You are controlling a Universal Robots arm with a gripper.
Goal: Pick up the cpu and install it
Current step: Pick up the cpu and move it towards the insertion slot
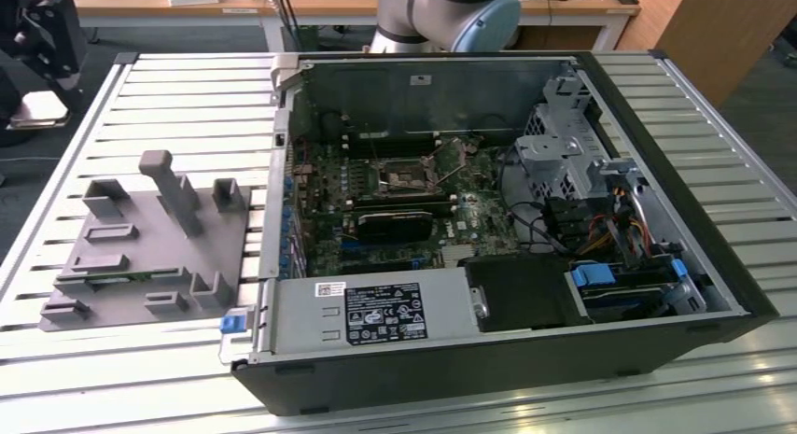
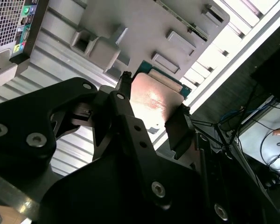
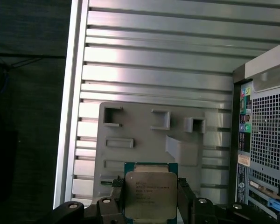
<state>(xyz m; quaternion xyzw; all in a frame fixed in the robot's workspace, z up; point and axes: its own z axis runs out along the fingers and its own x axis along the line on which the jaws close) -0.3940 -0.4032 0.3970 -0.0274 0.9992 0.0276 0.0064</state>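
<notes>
A slatted metal table (image 1: 187, 89) carries an open computer case (image 1: 498, 359), with a grey tray (image 1: 149, 249) just beside it. Above the tray, the hand (image 2: 155, 93) is closed on the cpu (image 3: 150, 195), clamping two opposite edges, its metal top facing the wrist cameras.

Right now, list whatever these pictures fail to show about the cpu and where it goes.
- cpu, held in the tool, first wrist view: one edge runs off the frame.
- cpu against the grey tray, both wrist views: the angle hides whether it is lifted clear.
- Socket, exterior view: too small to tell whether any pins are bent.
</notes>
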